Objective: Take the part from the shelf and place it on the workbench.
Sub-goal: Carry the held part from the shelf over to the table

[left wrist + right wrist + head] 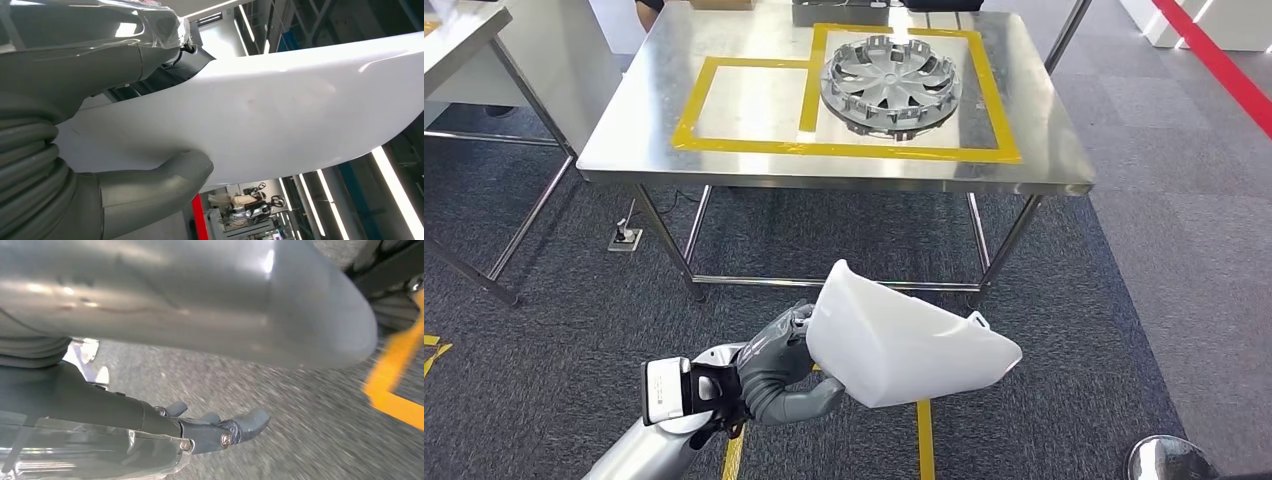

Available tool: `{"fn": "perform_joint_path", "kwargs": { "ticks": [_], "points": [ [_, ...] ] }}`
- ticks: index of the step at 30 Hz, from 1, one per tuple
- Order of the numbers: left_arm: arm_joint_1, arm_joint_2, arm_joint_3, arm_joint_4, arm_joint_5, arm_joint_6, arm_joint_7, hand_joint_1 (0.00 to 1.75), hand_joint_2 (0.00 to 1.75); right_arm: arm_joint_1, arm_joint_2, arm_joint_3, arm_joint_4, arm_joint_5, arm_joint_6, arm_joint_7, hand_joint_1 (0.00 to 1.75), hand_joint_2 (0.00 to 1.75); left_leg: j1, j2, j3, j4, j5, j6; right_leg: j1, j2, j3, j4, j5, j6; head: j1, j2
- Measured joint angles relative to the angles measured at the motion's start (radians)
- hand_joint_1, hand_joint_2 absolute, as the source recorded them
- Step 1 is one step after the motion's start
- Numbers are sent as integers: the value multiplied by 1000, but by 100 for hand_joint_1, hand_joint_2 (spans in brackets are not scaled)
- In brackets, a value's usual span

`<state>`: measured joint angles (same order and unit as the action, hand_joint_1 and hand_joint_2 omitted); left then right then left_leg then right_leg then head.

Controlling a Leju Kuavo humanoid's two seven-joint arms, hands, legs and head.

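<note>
My left hand [774,368] holds a white curved plastic part [904,345] low in front of me, above the carpet. In the left wrist view the grey thumb [150,190] presses against the part [280,110]. The steel workbench [754,165] stands ahead, marked with two yellow tape rectangles. A silver wheel cover [891,85] lies in the larger, right rectangle; the smaller left one [749,100] is bare. My right hand [115,407] hangs over the floor with nothing in it, its thumb [200,300] apart from the dark fingers [245,425].
A second steel table [464,40] stands at the far left. A floor socket [625,238] sits under the workbench's left side. Yellow tape [924,440] runs along the carpet below the part. A red stripe [1214,50] crosses the floor at the far right.
</note>
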<state>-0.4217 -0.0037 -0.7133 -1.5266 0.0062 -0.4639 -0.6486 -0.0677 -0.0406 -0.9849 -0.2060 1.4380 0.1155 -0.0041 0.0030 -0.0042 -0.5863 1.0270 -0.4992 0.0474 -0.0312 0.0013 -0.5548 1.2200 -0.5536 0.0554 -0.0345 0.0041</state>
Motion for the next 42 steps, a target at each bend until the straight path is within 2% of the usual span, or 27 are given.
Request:
{"fn": "perform_joint_path", "kwargs": {
  "ticks": [3,4,5,6,8,9,10,11,13,15,17,19,20,21,24,25,27,28,30,31,33,34,35,36,39,40,42],
  "points": [
    [-1,-4,-2,9,0,0,0,175,175,5,1,0,0,-7,0,0,0,0,0,-7,49,-6,-40,5,4,0,-131,105,-100,1,3,0],
    [-3,-6,-3,13,0,1,0,175,175,8,2,0,0,-10,0,0,0,0,0,-10,69,-6,-56,4,5,0,-153,88,-125,1,4,0],
    [-6,-9,-5,16,0,1,0,175,175,10,2,-1,0,-12,-1,1,0,0,-1,-12,90,-6,-73,3,6,0,-165,48,-120,-1,4,0],
    [-9,-12,-7,20,0,1,0,175,175,12,3,-1,1,-14,-1,1,0,0,-1,-13,108,-7,-91,1,7,0,-169,-10,-72,-7,5,0],
    [-15,-16,-14,30,1,1,2,175,175,15,3,-2,1,-15,-2,3,0,0,-3,-17,142,-7,-126,-7,12,-1,-170,-114,78,-18,7,0],
    [-17,-18,-17,33,1,1,4,175,175,16,3,-2,1,-15,-3,3,0,0,-3,-19,155,-11,-141,-14,16,-1,-166,-142,133,-23,7,0],
    [-21,-21,-19,35,2,1,6,175,175,17,3,-2,1,-15,-4,4,0,0,-4,-21,170,-11,-146,-21,19,0,-159,-151,152,-28,7,0],
    [-27,-25,-21,35,3,1,8,175,175,15,3,-2,1,-15,-6,4,0,0,-4,-22,174,-3,-141,-28,20,0,-146,-152,143,-33,7,0],
    [-39,-32,-25,34,5,2,9,175,175,9,3,-2,2,-15,-8,2,0,0,-3,-16,142,79,-98,-39,17,2,-114,-162,124,-46,4,0],
    [-45,-33,-28,33,6,3,11,175,175,6,3,-2,2,-14,-9,-1,0,0,-2,-8,51,209,-79,-47,13,4,-77,-173,100,-55,-1,0],
    [-45,-30,-30,33,7,3,12,175,175,7,4,-2,2,-14,-9,-2,0,0,0,-6,-40,283,-144,-53,12,5,-42,-179,71,-57,-3,0],
    [-45,-27,-33,33,7,3,13,175,175,9,4,-2,2,-14,-9,-2,0,0,0,-6,-97,270,-219,-55,12,8,-3,-179,38,-58,-4,0],
    [-45,-26,-34,33,7,3,13,175,175,10,5,-2,2,-14,-9,-3,0,0,-1,-6,-111,234,-222,-53,12,10,19,-179,21,-57,-4,0],
    [-45,-24,-36,33,7,4,13,175,175,10,7,-2,2,-14,-9,-4,0,0,-3,-5,-117,183,-186,-48,13,12,39,-180,4,-56,-4,0],
    [-43,-17,-40,36,7,10,15,175,175,9,14,-2,3,-12,-10,-9,0,0,-15,-6,-111,47,26,-28,12,15,83,-191,-38,-45,-1,0],
    [-42,-15,-40,35,7,12,16,175,175,9,15,-2,4,-11,-11,-11,0,0,-18,-7,-102,26,61,-22,12,15,95,-198,-42,-39,0,0],
    [-46,-15,-40,31,9,17,18,175,175,7,13,-2,4,-11,-11,-13,0,0,-16,-10,-68,1,54,-11,13,15,106,-198,-26,-26,-1,0],
    [-48,-14,-40,28,10,19,18,175,175,5,14,-2,4,-10,-11,-15,0,0,-13,-11,-49,-10,48,-6,13,13,96,-164,-6,-21,0,0],
    [-50,-13,-40,26,10,21,18,175,175,0,14,-1,4,-11,-11,-16,0,0,-6,-9,-9,-28,30,0,14,10,21,-41,20,-15,2,0],
    [-50,-13,-40,26,11,21,18,175,175,-2,14,-1,4,-11,-12,-16,0,0,-5,-8,9,-33,16,2,14,9,-28,25,6,-13,2,0],
    [-49,-12,-41,25,10,21,18,175,175,1,12,-1,4,-10,-12,-18,0,0,-2,-11,45,-35,-14,3,14,9,-109,88,-78,-7,2,0],
    [-49,-12,-42,25,10,21,18,175,175,4,12,-1,4,-10,-13,-19,0,0,-1,-12,65,-35,-29,3,14,8,-132,79,-117,-4,3,0],
    [-49,-12,-42,25,10,21,18,175,175,6,12,-1,4,-10,-13,-21,0,0,0,-14,88,-35,-46,1,13,8,-144,46,-129,-2,3,0],
    [-48,-12,-43,25,10,21,19,175,175,8,12,-1,4,-10,-13,-22,0,0,1,-14,111,-35,-63,-3,12,6,-149,-6,-106,-1,3,0],
    [-45,-9,-44,28,7,21,22,175,175,12,13,-1,5,-10,-14,-24,0,0,-2,-17,154,-32,-115,-19,10,-2,-151,-147,110,-11,5,0],
    [-44,-9,-44,29,6,21,23,175,175,12,13,-1,6,-11,-14,-23,0,0,-3,-17,161,-32,-125,-26,13,-3,-151,-161,153,-19,5,0],
    [-45,-12,-43,24,5,21,24,175,175,8,12,-1,6,-12,-14,-23,0,0,-2,-17,163,-27,-126,-38,16,-1,-142,-162,148,-38,2,0]
  ]
}}
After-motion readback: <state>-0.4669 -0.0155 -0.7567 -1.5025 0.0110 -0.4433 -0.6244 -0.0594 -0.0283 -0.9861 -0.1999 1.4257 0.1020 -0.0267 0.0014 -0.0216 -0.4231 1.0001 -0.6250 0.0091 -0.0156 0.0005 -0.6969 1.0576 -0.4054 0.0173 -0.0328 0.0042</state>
